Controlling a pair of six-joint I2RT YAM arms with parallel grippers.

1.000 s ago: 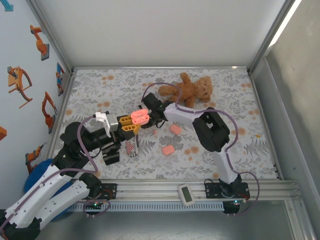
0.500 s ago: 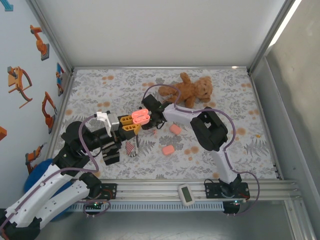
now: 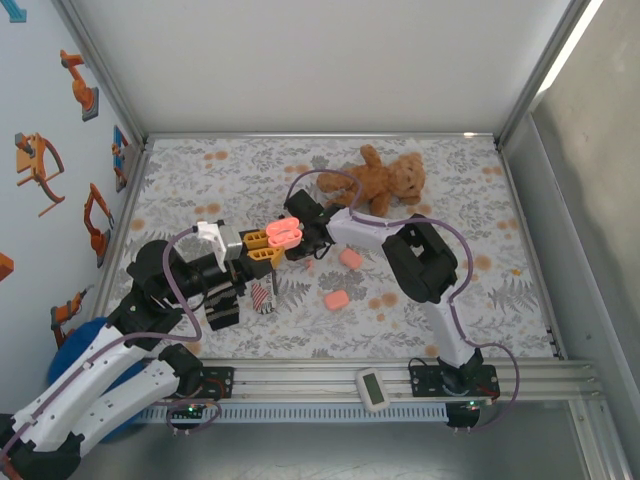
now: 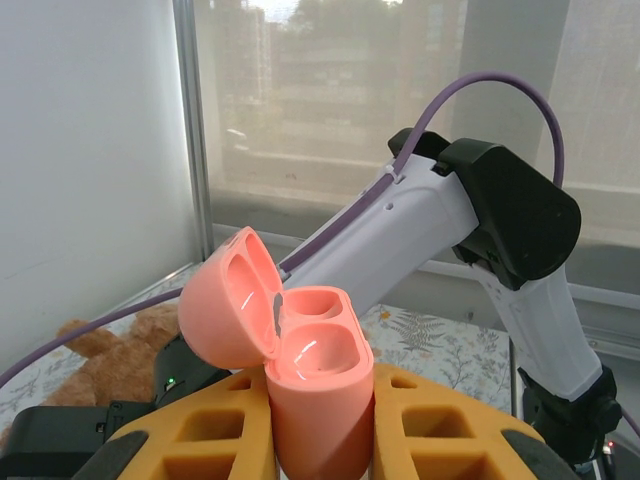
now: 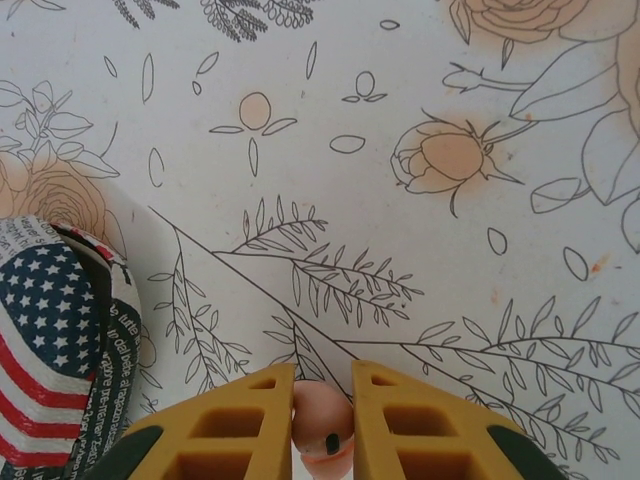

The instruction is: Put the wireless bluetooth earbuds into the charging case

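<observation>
— Earbud point(image 5: 322, 420): where is it?
— Your right gripper point(image 5: 322, 385) is clamped on it, far below the open charging case point(image 4: 318, 360), which your left gripper point(image 4: 320, 430) pinches above the floral table point(image 3: 450, 190).

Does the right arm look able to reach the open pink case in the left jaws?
Likely yes: the open salmon-pink plastic charging case, cavities exposed, is held well above the right arm's jaws, which pinch a tiny pink earbud; nothing between them.
</observation>
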